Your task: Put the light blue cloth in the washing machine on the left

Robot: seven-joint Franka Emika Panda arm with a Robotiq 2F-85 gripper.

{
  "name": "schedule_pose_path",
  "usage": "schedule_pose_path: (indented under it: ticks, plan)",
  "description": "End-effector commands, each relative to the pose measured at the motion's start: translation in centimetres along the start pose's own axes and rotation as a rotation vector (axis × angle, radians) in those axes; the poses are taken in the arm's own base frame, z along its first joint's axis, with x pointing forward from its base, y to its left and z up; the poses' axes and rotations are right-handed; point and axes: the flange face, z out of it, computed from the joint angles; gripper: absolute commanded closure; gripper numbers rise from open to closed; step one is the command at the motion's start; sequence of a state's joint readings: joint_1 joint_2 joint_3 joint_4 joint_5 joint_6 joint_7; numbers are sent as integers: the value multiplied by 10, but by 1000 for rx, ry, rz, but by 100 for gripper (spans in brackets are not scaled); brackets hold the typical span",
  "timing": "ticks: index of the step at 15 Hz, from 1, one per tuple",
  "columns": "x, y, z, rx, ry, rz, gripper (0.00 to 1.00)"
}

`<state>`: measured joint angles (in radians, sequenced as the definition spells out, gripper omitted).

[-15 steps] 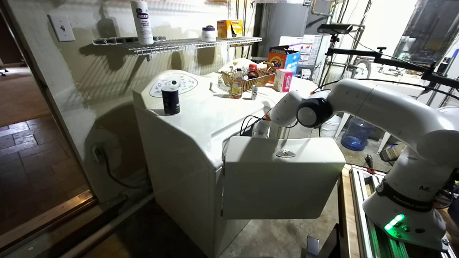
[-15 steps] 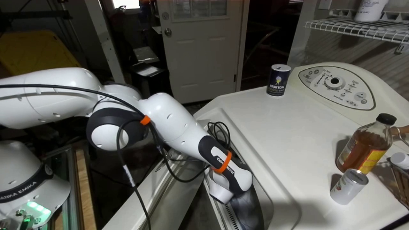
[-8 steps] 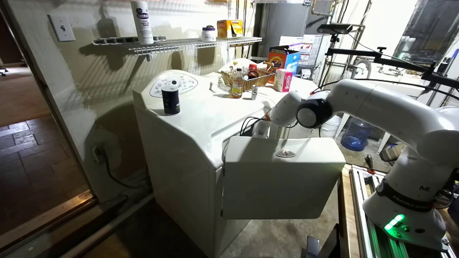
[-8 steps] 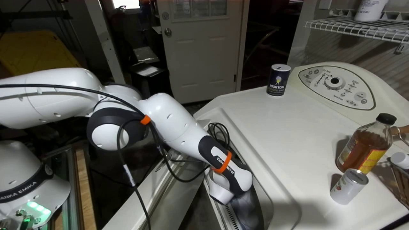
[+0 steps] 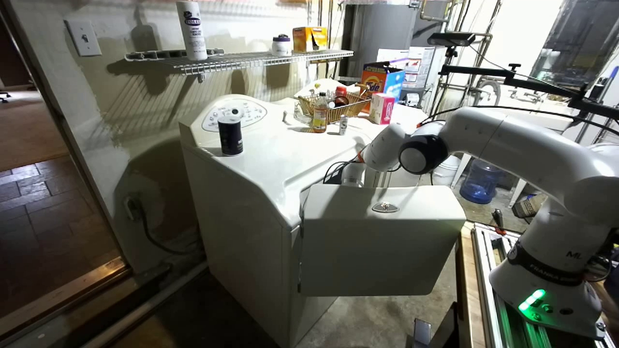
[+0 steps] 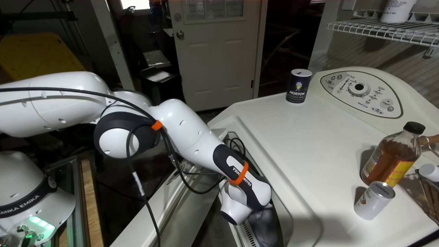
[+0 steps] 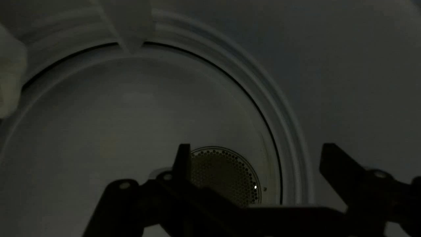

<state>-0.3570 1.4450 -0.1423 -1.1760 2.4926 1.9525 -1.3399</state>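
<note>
Your gripper (image 7: 256, 152) points into the drum (image 7: 131, 105); its fingers (image 7: 182, 161) stand wide apart
Your arm (image 6: 188, 133) reaches past the open door (image 5: 382, 256) into the machine (image 5: 242, 227); in the wrist view, the round grille (image 7: 223, 177) shows between the fingers; note the light blue cloth (image 7: 10, 74), apparently the pale piece at the left edge, inside the drum, apart from both fingers and cut off by the frame.

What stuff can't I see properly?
Pale shape, maybe the cloth: cut off by the wrist view's left edge.
Round grille: partly hidden by the gripper, wrist view.
The gripper: hidden by the machine door in an exterior view.
White bottle: cut off by the top edge in an exterior view.
</note>
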Motion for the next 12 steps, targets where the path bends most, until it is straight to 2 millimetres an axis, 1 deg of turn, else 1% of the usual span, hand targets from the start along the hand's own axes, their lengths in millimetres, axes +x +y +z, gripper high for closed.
schedule_pose_path:
  ticks: [1,6,7,8,12]
  plan:
    - [28,-20,-27,-150,11,-80,0]
    - [58,-34,-78,-335,50,-217,0]
    - [62,-36,-89,-385,46,-233,0]
    - [64,-36,-101,-434,44,-243,0]
    - [62,-20,-138,-637,3,-287,0]
